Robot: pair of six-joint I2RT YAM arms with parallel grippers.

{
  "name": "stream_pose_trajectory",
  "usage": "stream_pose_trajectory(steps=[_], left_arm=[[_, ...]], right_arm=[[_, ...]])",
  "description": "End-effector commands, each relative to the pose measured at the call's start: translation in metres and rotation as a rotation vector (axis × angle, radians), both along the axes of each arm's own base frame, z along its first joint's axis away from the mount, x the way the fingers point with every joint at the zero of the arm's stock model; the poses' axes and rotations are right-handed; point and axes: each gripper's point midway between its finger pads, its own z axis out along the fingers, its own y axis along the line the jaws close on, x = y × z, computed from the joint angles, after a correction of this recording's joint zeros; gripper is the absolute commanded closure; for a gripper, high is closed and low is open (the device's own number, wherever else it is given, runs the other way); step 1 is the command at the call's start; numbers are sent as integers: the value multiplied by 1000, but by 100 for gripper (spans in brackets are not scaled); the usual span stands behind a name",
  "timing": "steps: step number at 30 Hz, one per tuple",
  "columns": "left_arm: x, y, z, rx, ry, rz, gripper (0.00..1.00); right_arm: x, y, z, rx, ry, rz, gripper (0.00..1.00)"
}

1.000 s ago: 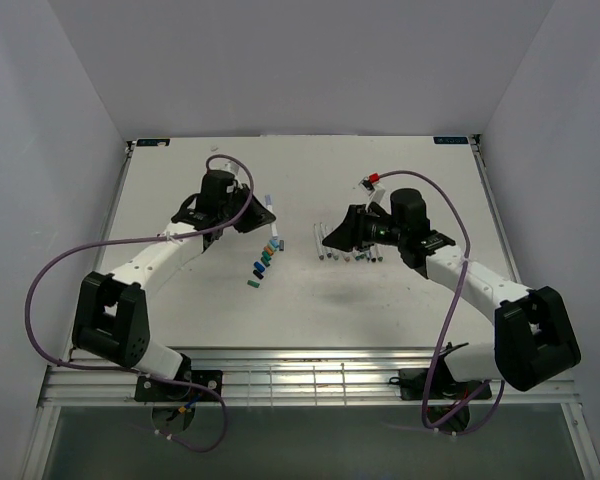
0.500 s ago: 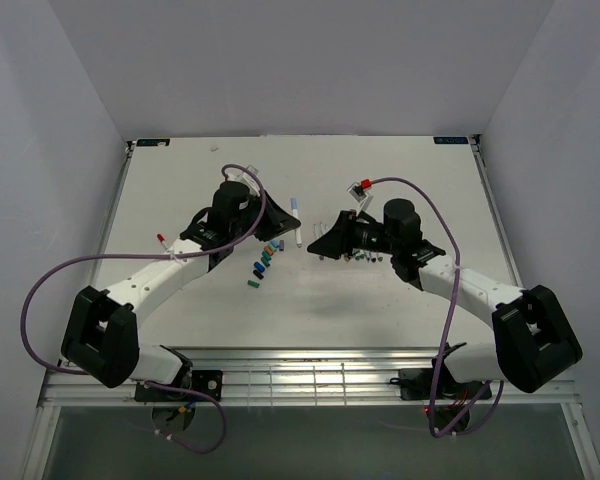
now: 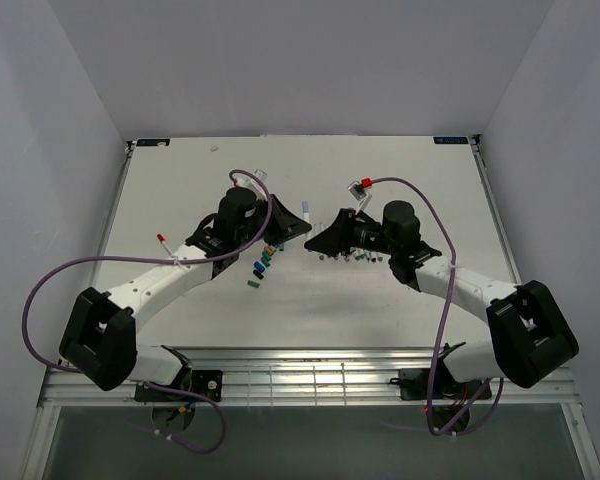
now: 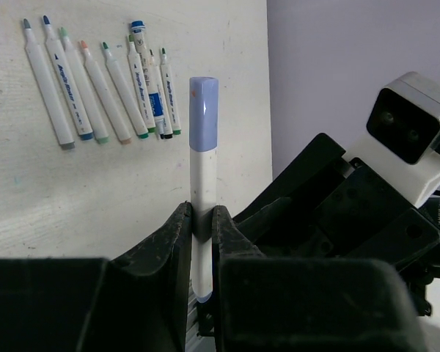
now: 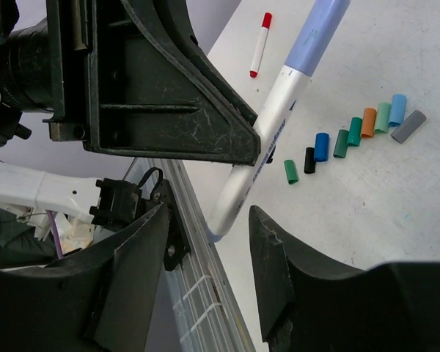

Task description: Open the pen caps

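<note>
Now the left gripper (image 4: 202, 220) pinches the pen (image 4: 203, 176) mid-barrel, cap (image 4: 204, 114) jutting beyond its fingertips, likely so the right gripper (image 5: 209, 214), fingers half apart and empty, can pull it off.

a white pen (image 4: 203, 176) stands upright in the left gripper (image 4: 202, 220), pinched low on its barrel, its lilac-blue cap (image 4: 204, 114) still on, pointing away from the fingers. past the tips, up and left, about eight uncapped pens (image 4: 95, 95) lie side by side. beyond the right gripper (image 5: 205, 242) sits a row of short loose caps (image 5: 352, 136), with a red-capped pen (image 5: 259, 44) further off.
</note>
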Motion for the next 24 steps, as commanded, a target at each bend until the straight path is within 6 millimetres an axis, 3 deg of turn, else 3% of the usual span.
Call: stream_pose_trajectory(steps=[1,6,12,15,16,18,19,20,23,24], left_arm=[[-9,-5,17,-55,-37,-21,100],[-13,-7,17,-60,-34,-23,100],[-17,-11,15,-70,-25,-28,100],[-18,-14,14,-72,-24,-34,100],[-18,-14,14,-71,-25,-36,100],[-16,-14,15,-60,-43,-42,100],[-16,-13,13,-46,-46,-37,93],[-14,-11,15,-34,-53,-28,66],[-7,-3,19,23,-93,7,33],[-6,-1,20,37,-98,13,29]], right_arm=[[2,5,5,36,-24,6,47],[2,7,-1,37,-10,8,49],[3,10,-3,57,6,16,61],[2,11,-3,71,14,27,74],[1,11,-3,77,13,30,88],[-1,12,-5,82,26,40,92],[-2,11,-6,79,31,41,92],[-4,11,-7,75,37,44,92],[-11,8,-8,67,48,57,92],[-14,8,-9,63,48,67,92]])
